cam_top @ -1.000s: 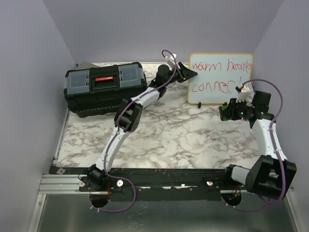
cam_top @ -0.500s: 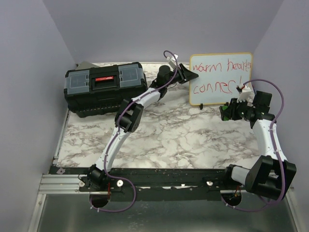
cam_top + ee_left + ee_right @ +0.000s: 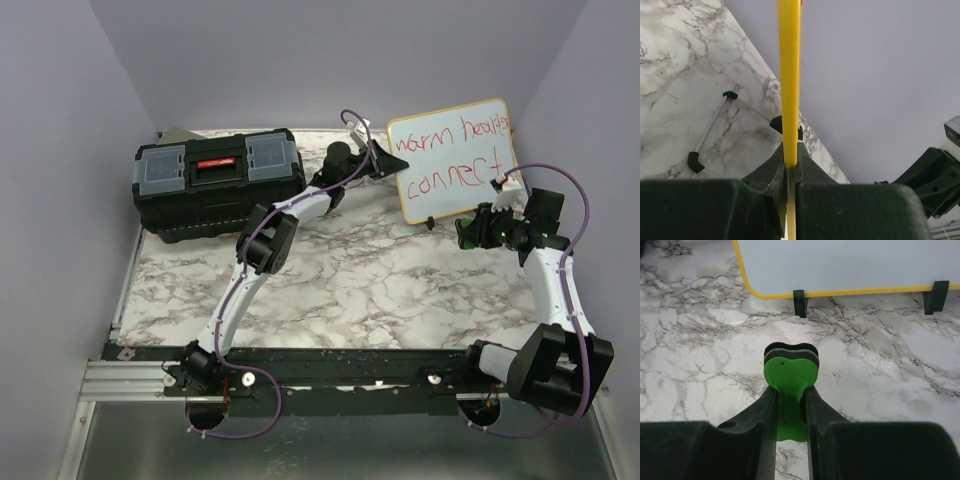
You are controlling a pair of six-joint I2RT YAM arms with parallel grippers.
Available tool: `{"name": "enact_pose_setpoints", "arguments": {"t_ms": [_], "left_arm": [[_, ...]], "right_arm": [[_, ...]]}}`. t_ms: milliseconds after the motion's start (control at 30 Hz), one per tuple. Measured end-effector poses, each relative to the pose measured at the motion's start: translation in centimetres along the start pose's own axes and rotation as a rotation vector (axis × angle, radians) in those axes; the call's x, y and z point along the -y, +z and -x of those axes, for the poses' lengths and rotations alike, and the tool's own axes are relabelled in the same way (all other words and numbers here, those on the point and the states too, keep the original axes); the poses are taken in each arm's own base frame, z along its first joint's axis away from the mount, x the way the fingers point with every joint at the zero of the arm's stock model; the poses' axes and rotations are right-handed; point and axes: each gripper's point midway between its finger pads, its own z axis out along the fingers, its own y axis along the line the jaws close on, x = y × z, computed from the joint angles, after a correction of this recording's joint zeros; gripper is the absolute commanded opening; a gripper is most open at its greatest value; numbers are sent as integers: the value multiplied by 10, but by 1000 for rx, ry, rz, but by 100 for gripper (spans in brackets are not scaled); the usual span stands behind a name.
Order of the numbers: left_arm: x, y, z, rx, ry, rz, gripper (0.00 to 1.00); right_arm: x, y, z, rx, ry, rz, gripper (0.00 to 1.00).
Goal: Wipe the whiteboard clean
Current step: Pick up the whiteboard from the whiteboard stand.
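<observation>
The left gripper (image 3: 388,156) clenches the left edge of the tilted whiteboard (image 3: 455,160). Near its lower edge, the right gripper (image 3: 790,387) pinches a green pad (image 3: 789,367), possibly an eraser.

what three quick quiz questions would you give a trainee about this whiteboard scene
1. True or false: the left pincer is shut on the yellow edge of the whiteboard.
2. What does the right pincer hold? A) a green eraser B) a marker C) nothing
3. Fill in: the writing on the whiteboard is ___ in colour.

Key: 1 true; 2 A; 3 red.
</observation>
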Motion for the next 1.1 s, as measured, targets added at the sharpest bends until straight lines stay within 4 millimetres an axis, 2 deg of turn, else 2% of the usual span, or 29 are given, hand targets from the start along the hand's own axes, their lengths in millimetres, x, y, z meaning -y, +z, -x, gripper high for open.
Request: {"name": "enact_pose_setpoints", "arguments": {"t_ms": [167,433,767,933,1100], "left_arm": [[10,-9,-8,-37,82,-3,0],[47,-27,-7,-77,276,-28,0],[67,-22,-3,-64,383,-61,0],[80,-16,9,-38,407,-68,0],[103,-12,26,-11,420,-72,0]], "right_arm": [[1,-1,1,4,0,-3,1],[1,-3,2,10,2,-2,1],[0,-4,3,18,-1,3,1],[-1,-6,5,27,-3,6,1],[-3,-7,7,34,-6,14,1]]}}
